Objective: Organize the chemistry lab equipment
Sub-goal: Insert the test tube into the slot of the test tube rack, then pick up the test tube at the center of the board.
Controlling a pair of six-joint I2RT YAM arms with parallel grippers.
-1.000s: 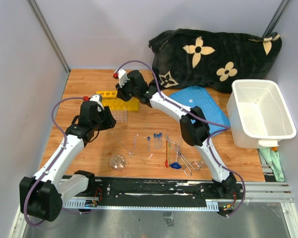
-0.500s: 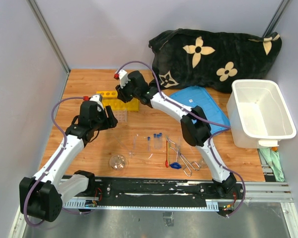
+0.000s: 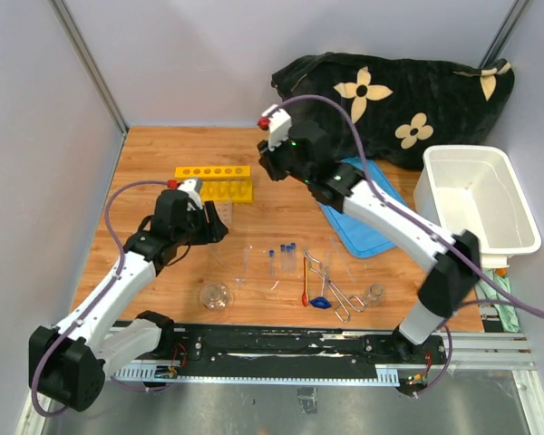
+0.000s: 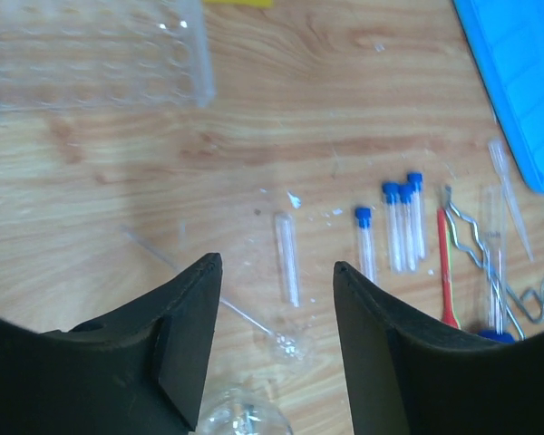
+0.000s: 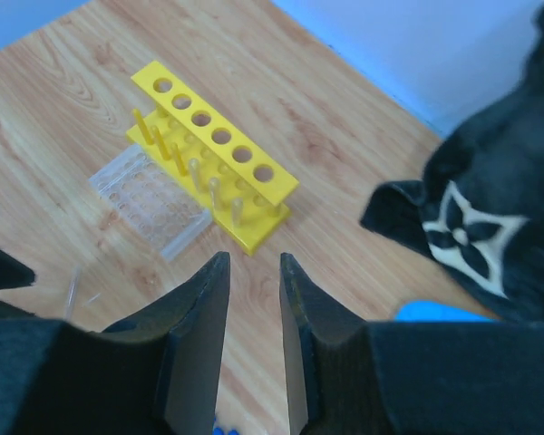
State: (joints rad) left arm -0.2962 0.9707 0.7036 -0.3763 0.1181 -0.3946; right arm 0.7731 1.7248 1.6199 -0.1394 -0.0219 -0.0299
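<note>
The yellow tube rack stands at the back left; it also shows in the right wrist view. Blue-capped test tubes, an uncapped clear tube, the red-handled spatula and metal tongs lie at the front middle. A round flask and a small beaker sit near the front edge. My left gripper is open and empty, behind and left of the clear tube. My right gripper is narrowly open and empty, right of the rack.
A clear well plate lies in front of the rack. A blue lid lies right of centre. A white tub stands at the right. A black flowered cloth is at the back.
My right arm has lifted off the rack and swung right, uncovering the rack and the small beaker. My left gripper has moved a little right and nearer, toward the tubes.
</note>
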